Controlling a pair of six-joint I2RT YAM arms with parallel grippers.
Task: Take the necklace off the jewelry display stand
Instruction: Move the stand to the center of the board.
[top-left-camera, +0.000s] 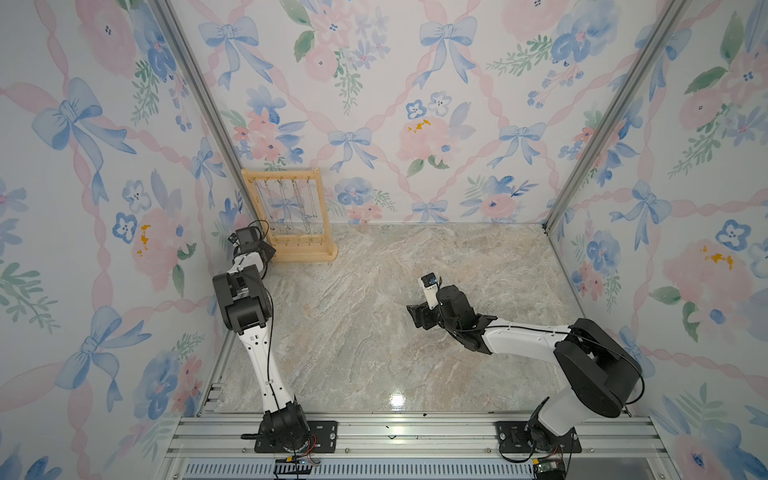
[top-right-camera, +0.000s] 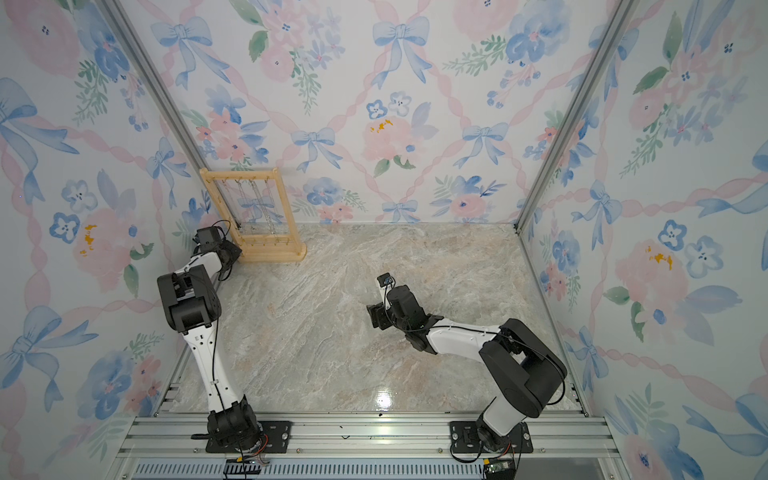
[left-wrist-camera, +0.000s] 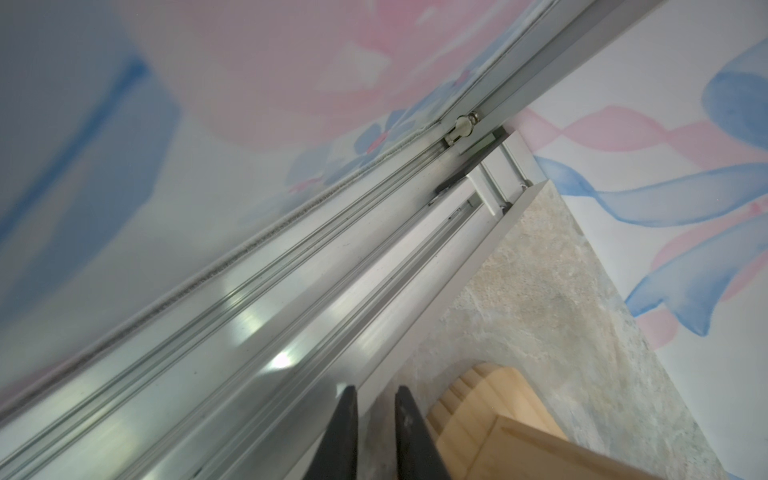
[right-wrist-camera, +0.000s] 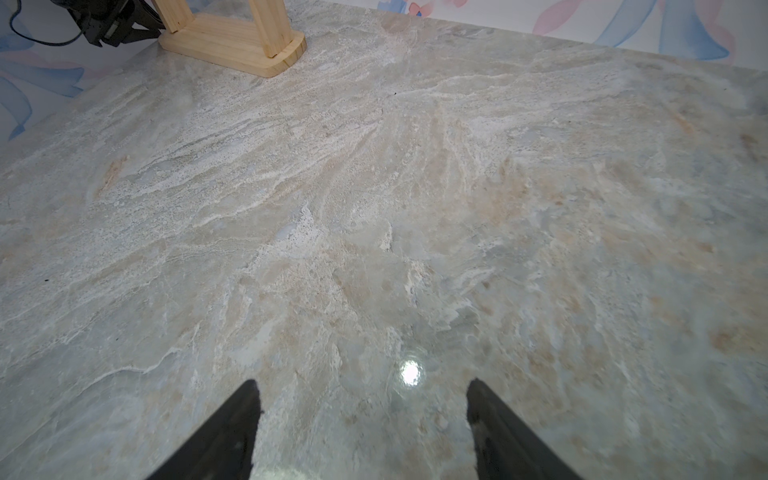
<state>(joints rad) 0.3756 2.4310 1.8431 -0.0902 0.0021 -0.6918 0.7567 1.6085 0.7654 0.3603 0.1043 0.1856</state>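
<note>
The marble table is bare except for the stand, which stands upright in the far left corner, close to both walls. The left arm reaches to the stand's left end, squeezed between it and the side wall. The right arm sits mid-table, well apart from everything. The right gripper is spread wide over bare marble and holds nothing. The left gripper shows only a narrow slit between its fingers, with nothing in it. It points low along the rail, with the stand's base just beside it. The necklaces hang as several thin chains from the top hooks, inside the frame, and reach down near the lower bar. None appears in the left wrist view, and I cannot tell which chain is meant. The main risk, as I judge it, is a grasp that closes on air, because the fingers are down by the base and not at the chains. The stand looks light, so a knock from that cramped side could shove or tip it. A chain this fine may slip from the pads. Pulled sideways instead of up, it could catch on its hook or tangle with its neighbours and drag the stand along.
</note>
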